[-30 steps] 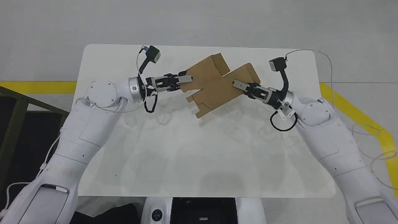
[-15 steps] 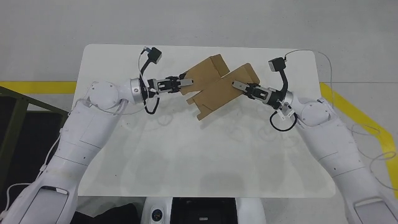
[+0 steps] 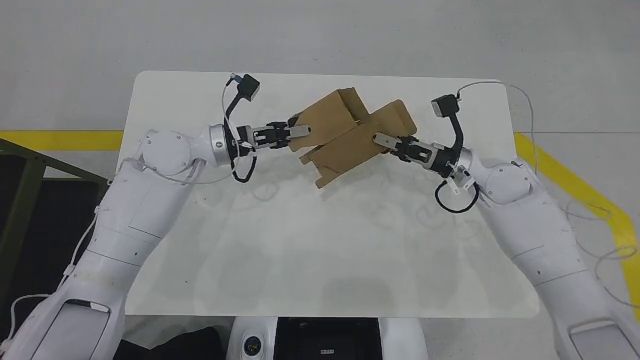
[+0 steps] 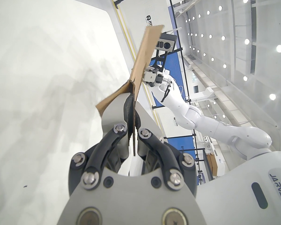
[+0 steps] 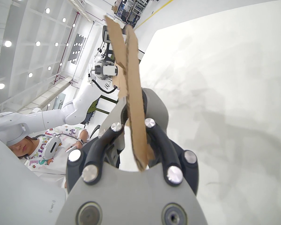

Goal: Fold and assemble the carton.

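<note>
Since 1 second ago little has moved: from above, the carton (image 3: 345, 140) shows its flap on the left arm's side slightly narrower, as if tipped more steeply, while its near corner sits over the same spot of the table (image 3: 300, 260) and both arms keep almost the same pose. The carton is a partly folded brown cardboard box with broad panels that stand at angles to one another. It lies over the far half of the table, about midway between the table's left and right edges. The left gripper (image 3: 303, 132) is over the table's far half, left of its middle, and its fingers are clamped on the carton's left edge. In the left wrist view the left gripper (image 4: 130, 108) has both fingers pressed against a thin cardboard edge, and the carton (image 4: 145, 54) rises away from them above the white tabletop. The right gripper (image 3: 380, 138) is over the far half, right of the table's middle, and is closed on the carton's right panel. In the right wrist view the right gripper (image 5: 133, 108) pinches the carton (image 5: 133, 80) where 2 layers cross. Whether the carton's near corner touches the table cannot be told.
</note>
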{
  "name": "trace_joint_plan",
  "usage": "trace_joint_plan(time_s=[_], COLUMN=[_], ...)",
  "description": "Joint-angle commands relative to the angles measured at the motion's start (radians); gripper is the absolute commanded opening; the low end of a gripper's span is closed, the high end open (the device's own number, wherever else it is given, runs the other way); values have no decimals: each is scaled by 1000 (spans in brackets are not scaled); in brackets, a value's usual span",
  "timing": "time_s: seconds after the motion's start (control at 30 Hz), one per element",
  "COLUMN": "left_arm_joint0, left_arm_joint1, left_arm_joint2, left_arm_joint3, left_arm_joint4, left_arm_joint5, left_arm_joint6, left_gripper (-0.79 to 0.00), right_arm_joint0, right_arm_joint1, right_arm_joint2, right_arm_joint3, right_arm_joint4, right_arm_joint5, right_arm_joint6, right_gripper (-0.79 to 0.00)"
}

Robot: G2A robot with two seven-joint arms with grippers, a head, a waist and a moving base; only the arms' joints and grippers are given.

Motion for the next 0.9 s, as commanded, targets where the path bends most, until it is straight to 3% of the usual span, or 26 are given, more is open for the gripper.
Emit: trace_joint_plan(time_s=[0.0,0.47,0.87], left_arm_joint0=[-7,-71,-93], left_arm_joint1=[2,14,15], left_arm_joint2=[-6,-15,17], left_arm_joint3=[5,73,79], left_arm_joint4=[15,96,16], left_arm_joint5=[-5,-118,-163], left_arm_joint6=[-6,-155,-295], left_gripper=[-785,-785,-785], right_arm_joint0=[-9,-103,-16], right_arm_joint1=[7,69,45], right_arm_joint2=[20,196,42], right_arm_joint3=[-6,-211,-219], right_arm_joint4=[-3,58,138], right_arm_joint5=[-3,-18,-29], right_arm_joint6=[21,222,263], right_gripper=[0,0,0])
